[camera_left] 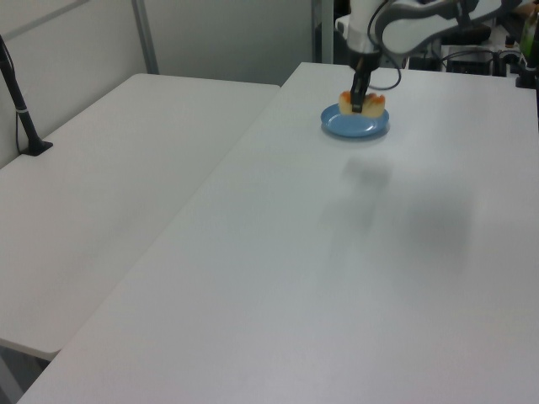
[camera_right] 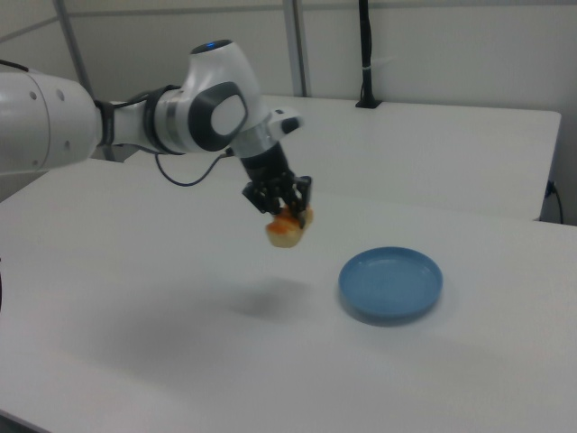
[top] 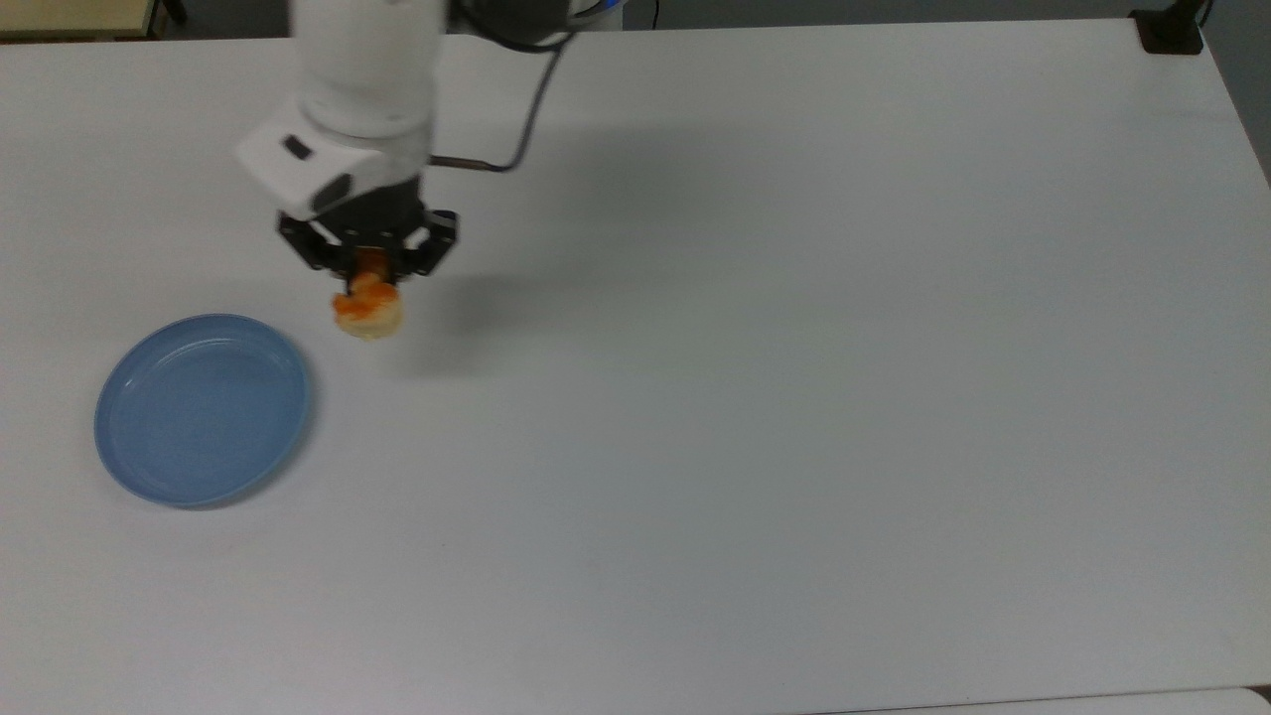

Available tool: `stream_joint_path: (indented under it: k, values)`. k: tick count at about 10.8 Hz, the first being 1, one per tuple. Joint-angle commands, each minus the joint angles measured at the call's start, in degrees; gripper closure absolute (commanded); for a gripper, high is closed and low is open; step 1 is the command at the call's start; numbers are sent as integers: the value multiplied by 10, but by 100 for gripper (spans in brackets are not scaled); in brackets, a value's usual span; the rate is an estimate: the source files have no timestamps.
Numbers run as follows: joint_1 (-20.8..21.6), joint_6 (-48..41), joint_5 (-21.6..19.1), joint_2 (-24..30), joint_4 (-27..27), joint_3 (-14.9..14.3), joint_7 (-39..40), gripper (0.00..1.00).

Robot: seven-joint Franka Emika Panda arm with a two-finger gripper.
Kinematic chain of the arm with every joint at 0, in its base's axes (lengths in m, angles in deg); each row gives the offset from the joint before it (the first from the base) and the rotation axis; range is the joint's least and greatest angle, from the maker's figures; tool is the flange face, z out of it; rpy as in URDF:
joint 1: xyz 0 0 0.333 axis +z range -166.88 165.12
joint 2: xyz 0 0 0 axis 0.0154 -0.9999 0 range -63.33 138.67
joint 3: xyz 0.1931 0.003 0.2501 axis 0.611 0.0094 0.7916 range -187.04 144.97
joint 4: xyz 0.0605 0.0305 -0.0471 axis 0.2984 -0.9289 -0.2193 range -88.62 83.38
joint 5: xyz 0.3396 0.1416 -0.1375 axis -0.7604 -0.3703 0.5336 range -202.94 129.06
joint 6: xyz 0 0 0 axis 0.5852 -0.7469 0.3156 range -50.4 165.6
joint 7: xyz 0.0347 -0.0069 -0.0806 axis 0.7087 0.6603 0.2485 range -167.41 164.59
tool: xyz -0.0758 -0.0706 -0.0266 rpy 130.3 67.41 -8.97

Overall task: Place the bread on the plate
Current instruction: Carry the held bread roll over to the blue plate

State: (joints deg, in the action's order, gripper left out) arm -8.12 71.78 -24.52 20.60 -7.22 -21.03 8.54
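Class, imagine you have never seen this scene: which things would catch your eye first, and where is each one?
First, the bread, orange-topped, hanging above the white table in the gripper, whose fingers are shut on it. Next, the light-blue plate, lying bare near the top view's left edge, with the bread short of its rim there. A soft shadow lies on the table under the bread in the right view.

Robotics lab, bare white tables [camera_right: 469, 135], clamped black pole [camera_right: 365, 54], metal frame posts [camera_left: 145, 38]
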Motion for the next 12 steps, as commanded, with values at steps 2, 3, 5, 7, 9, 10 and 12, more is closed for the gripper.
stream_joint_path:
  k: [2, 3, 5, 7, 9, 10, 12]
  values:
    - [-81, -42, -15, -79, 105, 3, 213, 67]
    - [-85, -38, -15, -108, 125, 2, 214, 67]
    - [-97, -22, -23, -131, 141, -4, 212, 68]
    - [-110, -5, -56, -165, 172, -6, 199, 72]
    - [-123, 3, -57, -188, 192, -6, 177, 72]
    - [-124, 42, -57, -197, 189, -6, 152, 72]
    - [-127, 82, -57, -224, 191, -6, 131, 72]
